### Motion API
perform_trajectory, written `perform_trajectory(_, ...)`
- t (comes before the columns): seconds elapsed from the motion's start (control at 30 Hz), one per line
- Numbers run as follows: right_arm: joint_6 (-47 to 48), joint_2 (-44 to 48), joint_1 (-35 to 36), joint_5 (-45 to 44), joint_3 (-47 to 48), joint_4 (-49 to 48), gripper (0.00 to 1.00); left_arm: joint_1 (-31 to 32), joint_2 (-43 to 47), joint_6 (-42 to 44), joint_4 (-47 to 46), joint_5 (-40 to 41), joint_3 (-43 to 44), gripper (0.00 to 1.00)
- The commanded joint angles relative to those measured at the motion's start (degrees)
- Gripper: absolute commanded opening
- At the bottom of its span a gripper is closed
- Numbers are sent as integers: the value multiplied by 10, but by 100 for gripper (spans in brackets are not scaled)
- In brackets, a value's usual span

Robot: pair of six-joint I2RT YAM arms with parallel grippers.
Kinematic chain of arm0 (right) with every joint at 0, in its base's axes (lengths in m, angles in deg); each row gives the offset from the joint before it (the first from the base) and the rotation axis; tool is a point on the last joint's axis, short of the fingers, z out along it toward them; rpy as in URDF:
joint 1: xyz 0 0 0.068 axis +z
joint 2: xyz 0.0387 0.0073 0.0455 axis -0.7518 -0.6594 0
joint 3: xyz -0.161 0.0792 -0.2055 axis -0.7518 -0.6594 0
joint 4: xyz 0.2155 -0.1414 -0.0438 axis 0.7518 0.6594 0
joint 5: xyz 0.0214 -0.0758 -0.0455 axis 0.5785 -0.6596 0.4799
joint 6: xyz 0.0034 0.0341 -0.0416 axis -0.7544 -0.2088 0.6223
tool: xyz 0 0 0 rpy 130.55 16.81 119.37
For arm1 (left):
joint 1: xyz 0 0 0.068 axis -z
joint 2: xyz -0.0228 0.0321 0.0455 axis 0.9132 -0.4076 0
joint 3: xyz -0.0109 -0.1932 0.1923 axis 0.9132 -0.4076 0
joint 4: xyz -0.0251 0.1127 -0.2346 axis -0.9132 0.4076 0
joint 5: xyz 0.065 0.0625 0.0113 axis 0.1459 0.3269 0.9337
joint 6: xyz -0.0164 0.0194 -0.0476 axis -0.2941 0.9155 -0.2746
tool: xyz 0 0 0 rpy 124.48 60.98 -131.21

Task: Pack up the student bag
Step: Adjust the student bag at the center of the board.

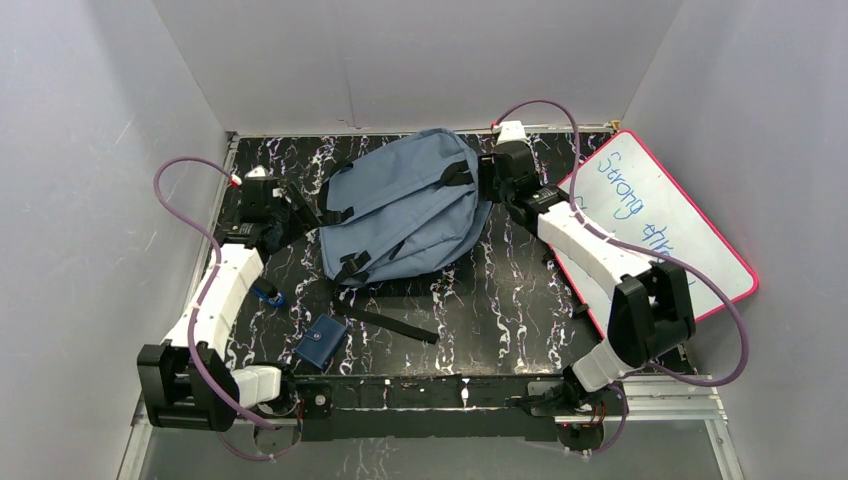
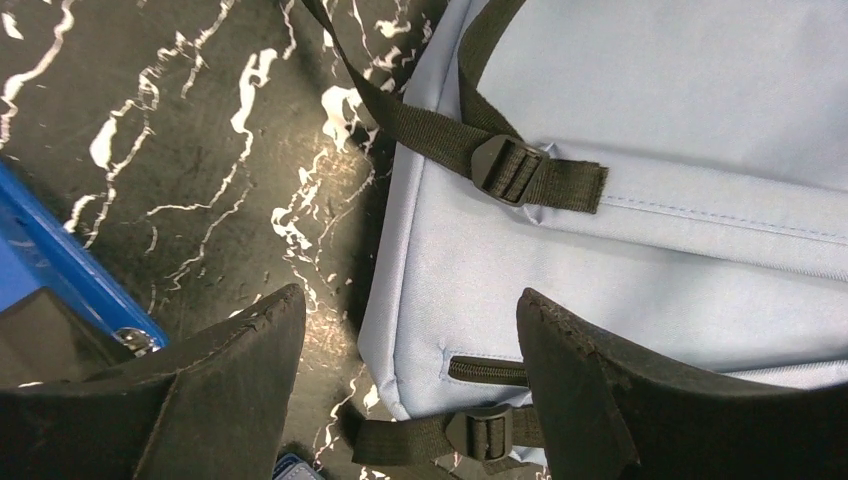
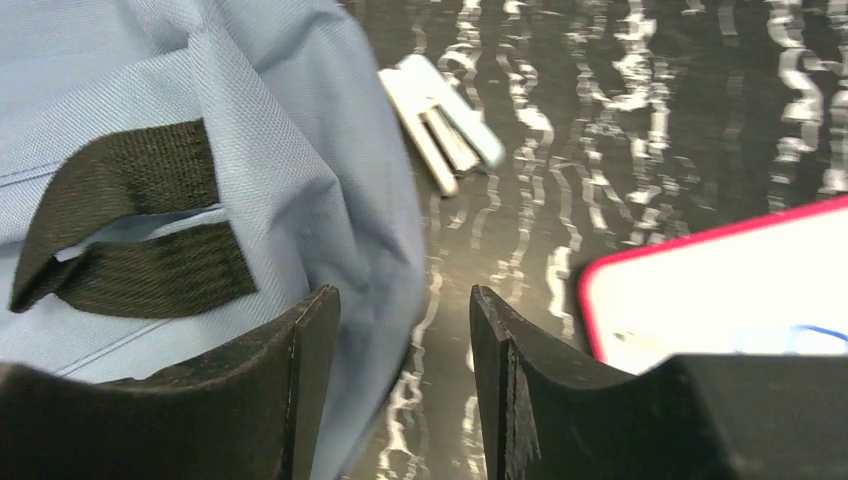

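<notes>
Nearest to us, on the black, white-veined marble-pattern tabletop (image 1: 510,300), we see a small flat dark-blue pouch (image 1: 320,343) lying near the left arm's base. Just beyond it, a small bright-blue object (image 1: 268,295) sits beside that arm's forearm; we cannot tell what it is. A loose black webbing strap (image 1: 395,322) trails across the table towards us from the bag.

Past these, in the middle of the table and reaching towards its far edge, lies the large slate-blue soft fabric backpack (image 1: 400,205), with black straps and buckles facing up. The left gripper (image 2: 405,310) hangs at the bag's left side. Its jaws stand wide apart over the bag's corner, one finger above bare table and the other above the fabric, and it holds nothing. The right gripper (image 3: 402,300) is at the bag's far right side with its jaws parted. One finger is close against the blue fabric and the other is over the table, with nothing clamped.

A pink-framed whiteboard (image 1: 665,215) with blue handwriting sits at the right, by the wall. Beyond the right gripper, a pale flat object with a teal edge (image 3: 440,115) lies on the table, too blurred to name.
</notes>
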Motion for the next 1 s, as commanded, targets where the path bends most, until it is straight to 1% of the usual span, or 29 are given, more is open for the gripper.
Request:
perform_trajectory(0.0, 50, 65, 6, -126, -8, 18, 60, -1, -19, 6, -15, -47, -7, 74)
perform_trajectory(0.1, 40, 95, 6, -95, -7, 34, 61, -1, -25, 13, -17, -47, -7, 74)
perform_trajectory(0.17, 36, 114, 6, -27, 1, 37, 60, -1, -25, 16, -14, -42, -8, 74)
perform_trajectory(0.27, 38, 121, 6, 120, 27, 32, 58, -1, -18, 12, -3, -26, -14, 74)
perform_trajectory(0.4, 47, 69, 8, 359, 90, 61, 53, -1, -1, -10, 12, -12, -31, 74)
perform_trajectory(0.43, 47, 50, 10, 400, 104, 70, 50, -1, 4, -16, 14, -14, -36, 74)
perform_trajectory(0.5, 54, 12, 27, 435, 129, 95, 47, -1, 10, -26, 12, -25, -46, 74)
perform_trajectory(0.57, 68, -25, 56, 422, 154, 121, 45, -1, 12, -31, 5, -40, -53, 74)
perform_trajectory(0.7, 83, -93, 127, 362, 189, 148, 43, 0, 2, -31, -16, -75, -59, 74)
perform_trajectory(0.83, 75, -147, 169, 282, 206, 142, 39, 0, -20, -26, -34, -101, -64, 74)
perform_trajectory(0.87, 74, -165, 175, 248, 210, 142, 39, 1, -27, -26, -40, -106, -65, 74)
perform_trajectory(0.97, 73, -201, 187, 184, 224, 152, 39, 2, -45, -28, -51, -120, -65, 74)
